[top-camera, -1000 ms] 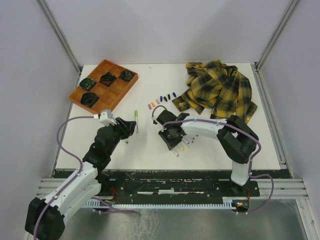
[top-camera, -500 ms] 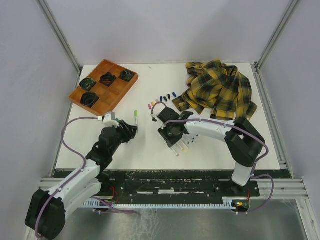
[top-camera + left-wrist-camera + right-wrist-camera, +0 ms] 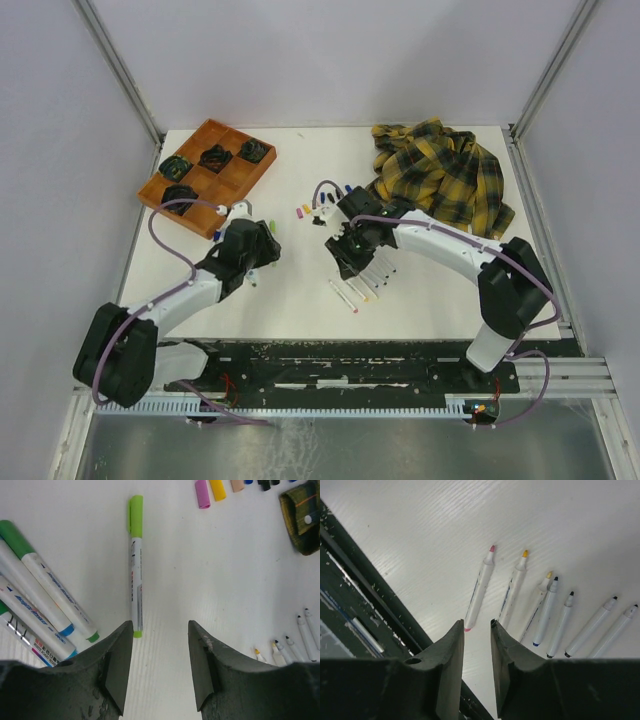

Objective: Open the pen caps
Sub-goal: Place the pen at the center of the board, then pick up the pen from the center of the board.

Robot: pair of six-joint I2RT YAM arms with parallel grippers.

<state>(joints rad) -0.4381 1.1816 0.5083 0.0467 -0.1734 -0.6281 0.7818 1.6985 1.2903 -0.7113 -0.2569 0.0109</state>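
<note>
Lime-green plastic: the lime cap (image 3: 135, 512) is seated on the far end of the lime marker (image 3: 136, 580), which lies alone on the white table (image 3: 225, 580), pointing away from me. Its near end is just ahead of my left gripper (image 3: 160, 665), closer to the left finger than to the middle of the gap. Left fingers apart, nothing between them. My right gripper (image 3: 477, 660) has its fingers only narrowly apart, empty, hanging over the row of bare-tipped markers (image 3: 546, 611). The loose caps (image 3: 202, 487) lie in a line beyond the lime marker. A few green-capped markers (image 3: 50, 580) lie bunched to its left, caps on.

Judgement: the step in hand is the approach to the lime marker. To do it well:
- shift slightly left so the barrel is centred between the fingers
- go forward past the near end and close on mid-barrel, across its width
- leave the capped end clear so the right gripper has room to take the cap
- keep off the green-capped bunch on the way down
- pull the cap along the barrel's axis, not sideways, or the barrel may twist in my grip
</note>
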